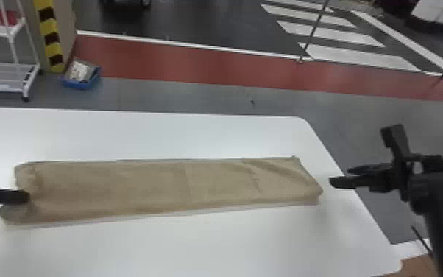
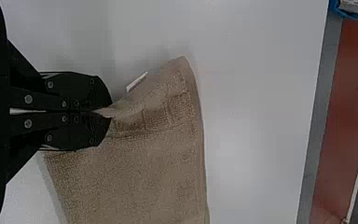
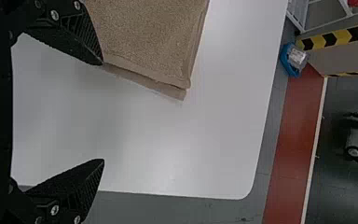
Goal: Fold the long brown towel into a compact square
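Table [image 1: 231,243] lies under towel [image 1: 158,188]; towel long, flat, likely light, soft, floppy, hardly slippery. We'd take hold at end hems, all layers together. Left gripper [image 2: 111,112] pinches towel's left end, fingers together; right gripper [image 3: 102,112] hangs just beyond towel's right end, fingers apart. White tag [image 2: 136,81] at towel's left end.

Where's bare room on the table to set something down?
The table is bare beyond the towel, up to its far edge, and on the towel's near side. It's crowded at the towel's ends: left gripper clamped on one, open right gripper beside the other.
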